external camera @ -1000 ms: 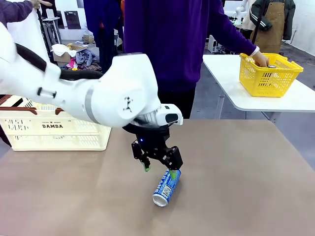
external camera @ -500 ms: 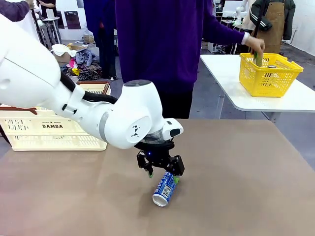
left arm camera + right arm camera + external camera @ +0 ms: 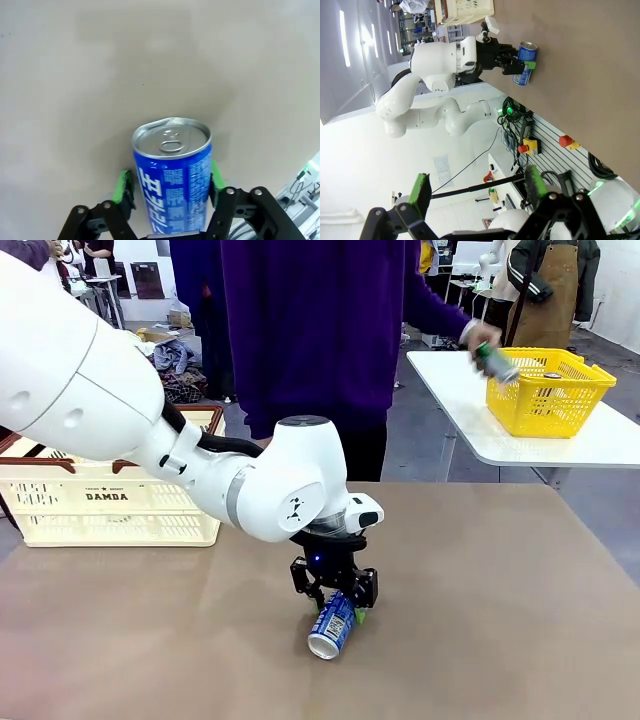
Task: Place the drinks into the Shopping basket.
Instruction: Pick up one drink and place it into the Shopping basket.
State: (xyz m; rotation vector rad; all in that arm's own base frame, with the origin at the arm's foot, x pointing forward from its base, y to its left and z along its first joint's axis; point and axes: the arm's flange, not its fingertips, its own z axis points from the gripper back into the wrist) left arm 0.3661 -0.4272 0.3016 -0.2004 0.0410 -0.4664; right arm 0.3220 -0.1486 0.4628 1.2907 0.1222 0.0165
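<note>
- Nearest to us, low in the centre of the front view, the blue can (image 3: pixel 331 625) lies on its side on the brown table (image 3: pixel 500 590), its silver base towards the bottom edge of the frame.
- The left gripper (image 3: pixel 338 605) reaches down over the can's far half. In the left wrist view its green pads (image 3: pixel 122 185) flank the can (image 3: pixel 172 170): one pad sits against the can's side, the other has a thin dark sliver beside it. The jaws are partly closed around the can, and we cannot tell whether they grip it yet.
- Bare tabletop lies open on every side of the can, widest to the right of the frame; nothing else rests near it.
- The right gripper (image 3: pixel 477 192), at the bottom of its own wrist view, has its jaws spread wide with nothing between them.
- Farther back at middle left, the Shopping basket (image 3: pixel 110 505) stands on the table against the frame's left edge, partly behind the left arm, well apart from the can.
- The table's far edge runs across mid-frame, with a person in a purple top just beyond it.
- At upper right, the person's hand (image 3: pixel 480 335) holds a green can (image 3: pixel 495 362) tilted in the air, beside the rim of a yellow basket (image 3: pixel 550 390) on a white table (image 3: pixel 560 445).
</note>
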